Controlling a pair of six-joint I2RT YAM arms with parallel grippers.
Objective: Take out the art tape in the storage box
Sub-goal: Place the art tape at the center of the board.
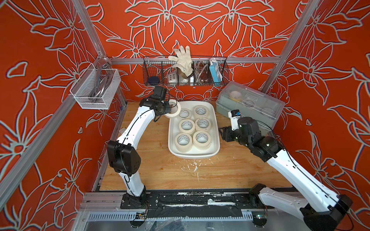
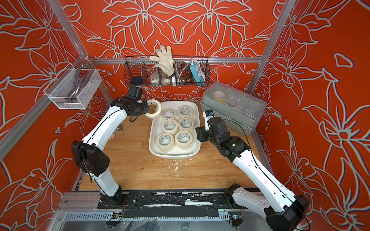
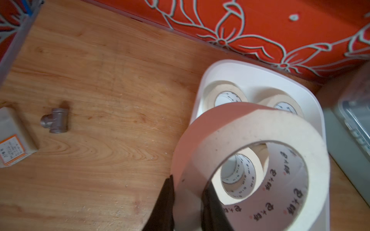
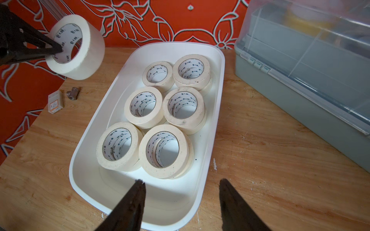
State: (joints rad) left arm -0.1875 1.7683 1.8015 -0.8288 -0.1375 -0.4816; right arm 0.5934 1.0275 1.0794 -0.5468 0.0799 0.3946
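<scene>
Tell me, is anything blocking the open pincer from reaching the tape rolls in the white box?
Nothing visible is. The right pincer hangs open at the rim of the storage box, which has no lid. The nearest tape roll lies with only the box's bare white floor showing between them in the right wrist view.

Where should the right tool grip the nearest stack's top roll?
Pinch the near wall of the top roll from above: right tool with one finger in the upward-open core, one outside, where the storage box floor is bare. Other rolls crowd its far side.
</scene>
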